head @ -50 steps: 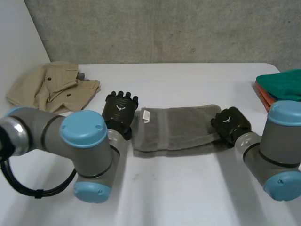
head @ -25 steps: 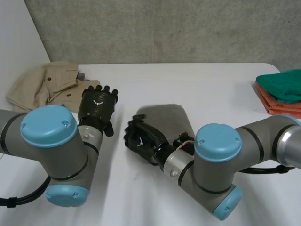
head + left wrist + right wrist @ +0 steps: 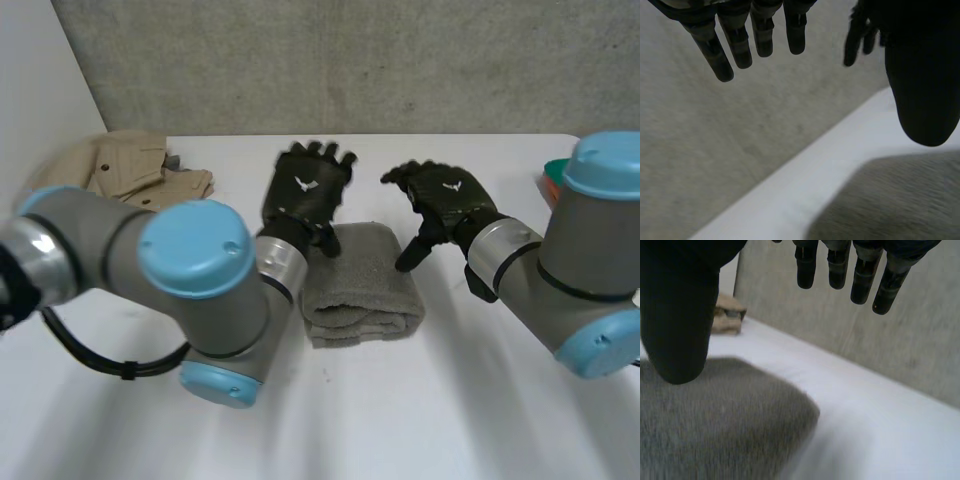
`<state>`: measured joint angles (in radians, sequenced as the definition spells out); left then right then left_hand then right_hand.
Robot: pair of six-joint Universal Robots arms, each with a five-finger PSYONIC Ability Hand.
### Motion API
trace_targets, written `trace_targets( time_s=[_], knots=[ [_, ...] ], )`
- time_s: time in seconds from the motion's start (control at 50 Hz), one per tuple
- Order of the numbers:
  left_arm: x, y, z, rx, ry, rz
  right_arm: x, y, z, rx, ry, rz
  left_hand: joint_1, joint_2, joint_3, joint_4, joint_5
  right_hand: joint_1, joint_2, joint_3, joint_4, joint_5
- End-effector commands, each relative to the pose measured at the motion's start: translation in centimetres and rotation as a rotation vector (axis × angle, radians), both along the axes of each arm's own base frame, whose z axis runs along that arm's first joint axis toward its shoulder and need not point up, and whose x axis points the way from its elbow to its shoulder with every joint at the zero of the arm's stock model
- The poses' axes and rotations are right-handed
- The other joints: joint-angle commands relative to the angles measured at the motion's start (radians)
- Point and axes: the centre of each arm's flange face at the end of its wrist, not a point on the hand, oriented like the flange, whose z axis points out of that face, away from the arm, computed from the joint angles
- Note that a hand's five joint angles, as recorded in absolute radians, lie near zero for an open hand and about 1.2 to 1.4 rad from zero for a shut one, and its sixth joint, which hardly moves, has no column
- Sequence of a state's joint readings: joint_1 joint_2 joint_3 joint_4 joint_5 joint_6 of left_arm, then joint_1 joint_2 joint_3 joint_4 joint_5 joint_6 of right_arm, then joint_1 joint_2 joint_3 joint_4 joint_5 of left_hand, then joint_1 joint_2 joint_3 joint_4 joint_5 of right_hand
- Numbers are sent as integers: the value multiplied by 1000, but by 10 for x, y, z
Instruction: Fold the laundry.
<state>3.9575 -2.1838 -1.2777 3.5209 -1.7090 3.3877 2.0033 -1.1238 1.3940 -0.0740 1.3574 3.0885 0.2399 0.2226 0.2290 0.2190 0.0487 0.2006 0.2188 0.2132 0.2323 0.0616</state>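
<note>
The grey towel (image 3: 362,285) sits folded in the middle of the table (image 3: 480,400), long axis pointing away from me. Both hands are spread wide and empty at its far end. My left hand (image 3: 305,195) is over the left corner, my right hand (image 3: 445,200) just off the right side, but right's nearer.

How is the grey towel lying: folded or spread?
Folded. The grey towel is a compact stack with layered near edges; left hand and right hand are open, holding nothing.

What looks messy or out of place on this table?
Only the beige jacket, lying rumpled at the table's far left corner. The grey towel lies neatly folded in the middle.
</note>
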Motion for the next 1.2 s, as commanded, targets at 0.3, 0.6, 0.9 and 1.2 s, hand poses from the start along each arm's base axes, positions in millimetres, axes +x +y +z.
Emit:
trace_targets(
  time_s=[0.3, 0.6, 0.9, 1.2],
  knots=[
    [13, 1, -71, 207, -308, 79, 20, -26, -68, 60, 336, 115, 0, 17, 11, 21, 17, -26, -44, -39, -58, -62],
    [33, 7, 78, 9, -59, -190, 6, 21, -12, -238, 240, 76, 41, 58, 52, 62, 58, -26, -44, -39, -58, -62],
    [53, 27, 89, 152, -106, -425, 32, 61, -94, -269, 286, 205, 32, 50, 43, 53, 49, -26, -44, -39, -58, -62],
    [53, 28, 86, 162, -108, -419, 48, 36, -110, -332, 337, 204, 32, 50, 43, 53, 49, -26, -44, -39, -58, -62]
  ],
)
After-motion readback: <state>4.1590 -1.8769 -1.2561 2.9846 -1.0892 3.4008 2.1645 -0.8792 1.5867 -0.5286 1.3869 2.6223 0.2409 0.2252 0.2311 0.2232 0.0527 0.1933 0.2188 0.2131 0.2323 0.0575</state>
